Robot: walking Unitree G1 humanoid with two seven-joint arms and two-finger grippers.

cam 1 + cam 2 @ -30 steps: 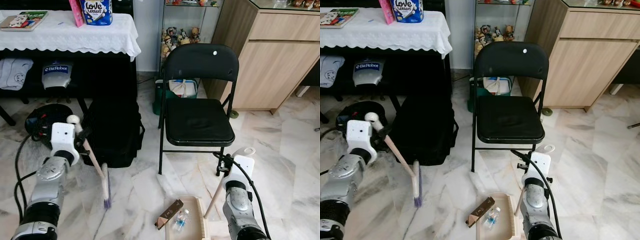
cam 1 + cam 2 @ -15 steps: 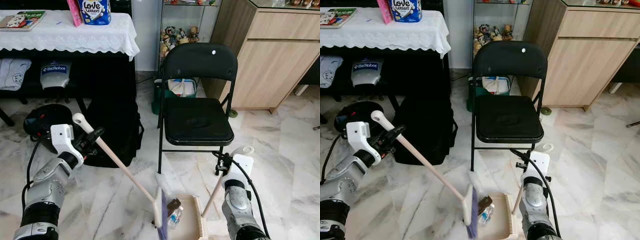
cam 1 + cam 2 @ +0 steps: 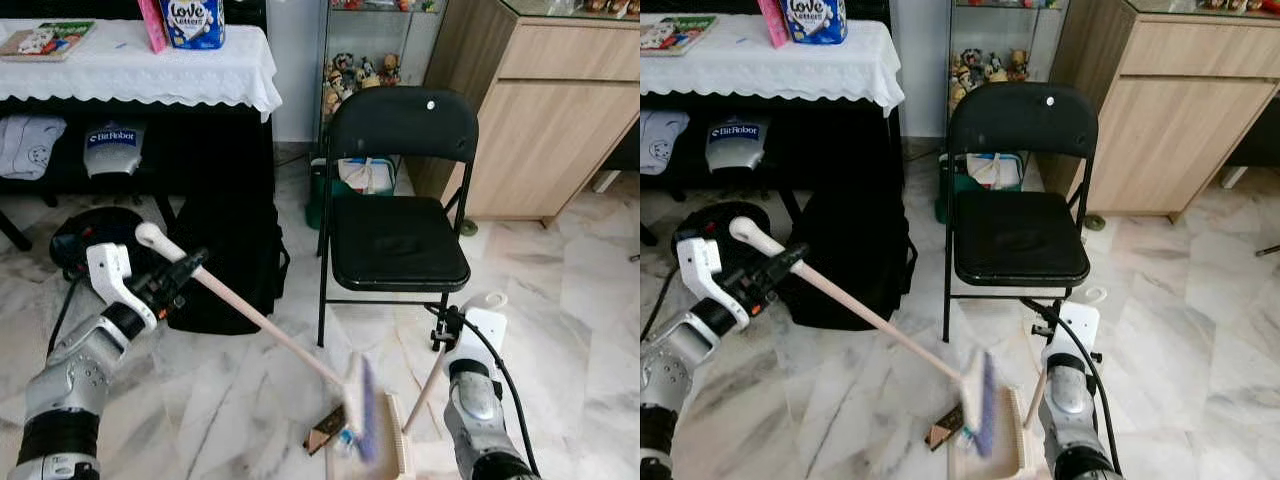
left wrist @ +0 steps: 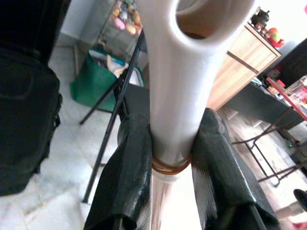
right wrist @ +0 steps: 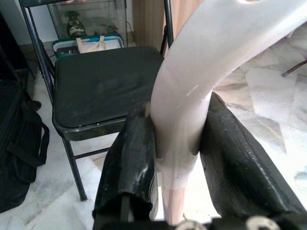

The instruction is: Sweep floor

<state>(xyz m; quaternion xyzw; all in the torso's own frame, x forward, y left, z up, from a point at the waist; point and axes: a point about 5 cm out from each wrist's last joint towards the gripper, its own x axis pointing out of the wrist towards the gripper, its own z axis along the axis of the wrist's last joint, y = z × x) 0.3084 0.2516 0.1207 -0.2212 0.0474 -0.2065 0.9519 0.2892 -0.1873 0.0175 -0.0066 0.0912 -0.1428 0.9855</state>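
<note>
**Finishing the stroke into the dustpan**

The broom [image 3: 270,325] runs slantwise from upper left down to lower right, its blurred purple-bristled head [image 3: 358,408] over the mouth of the beige dustpan [image 3: 400,450] on the marble floor [image 3: 560,300]. Just at the pan's lip lie a brown flat piece of litter [image 3: 325,432] and what looks like a small clear bottle [image 3: 345,437], though the blur of the bristles makes that hard to be sure of.

Your left gripper [image 3: 172,282] is clamped on the broom's pale handle near its top; the left wrist view shows both black fingers [image 4: 127,172] pressed against the shaft. Your right gripper [image 5: 177,158] is closed the same way on the dustpan's white handle [image 3: 480,315], holding the pan just in front of the black folding chair [image 3: 398,215].

To do this well, keep the pan's front edge flat on the floor and steady, so litter rides in rather than sliding under. Keep the bristles low and draw them across the brown piece, which lies partly outside the lip. Make the stroke short; a hard swing may flick the light bottle back out or knock the pan askew.

Mind the chair legs close behind the pan, and the black backpack [image 3: 225,265] and cable [image 3: 60,320] on your left.
</note>
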